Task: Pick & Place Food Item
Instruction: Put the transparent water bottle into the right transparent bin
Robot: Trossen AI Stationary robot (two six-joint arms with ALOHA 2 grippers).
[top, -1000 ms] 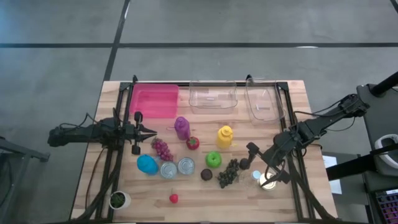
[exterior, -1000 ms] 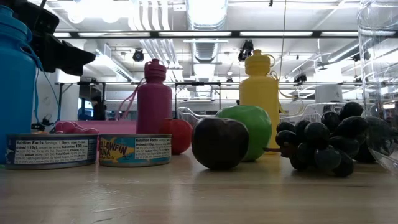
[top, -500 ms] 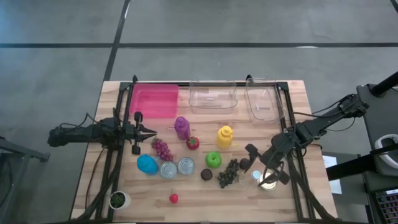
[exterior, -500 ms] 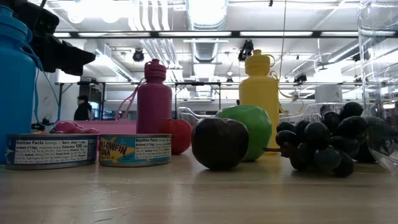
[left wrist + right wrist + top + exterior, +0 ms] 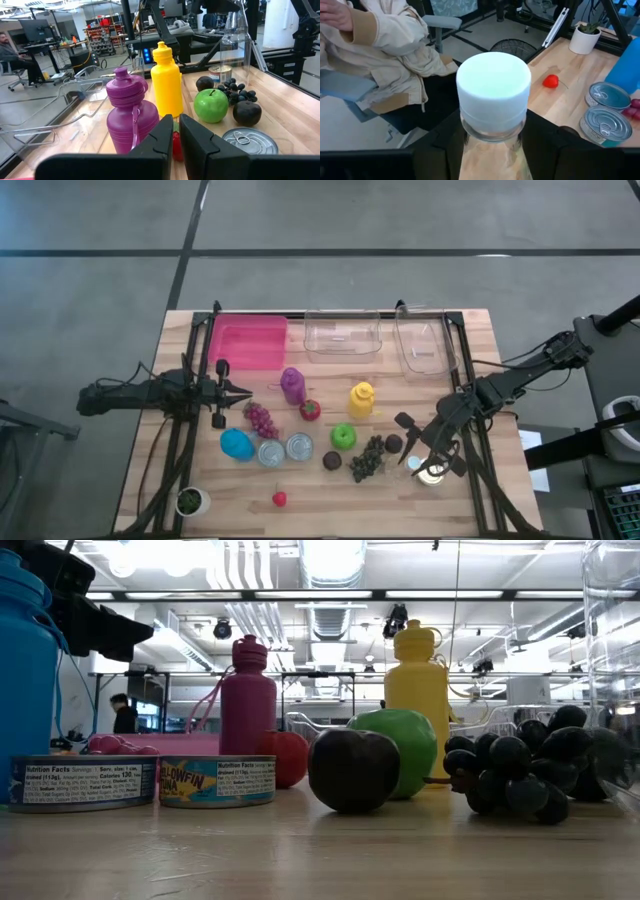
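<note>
The right gripper (image 5: 424, 463) has closed its fingers around the neck of a clear white-capped bottle (image 5: 493, 102), seemingly pinching it, so a lift looks next. The left gripper (image 5: 243, 392) waits over the counter (image 5: 480, 510), fingers pressed together.

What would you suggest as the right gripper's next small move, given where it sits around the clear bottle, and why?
Probably finish closing, then lift straight up. In the right wrist view the right gripper has its fingers on either side of the clear bottle, just below its white cap. The dark grapes lie close by, so a sideways move seems risky.
</note>
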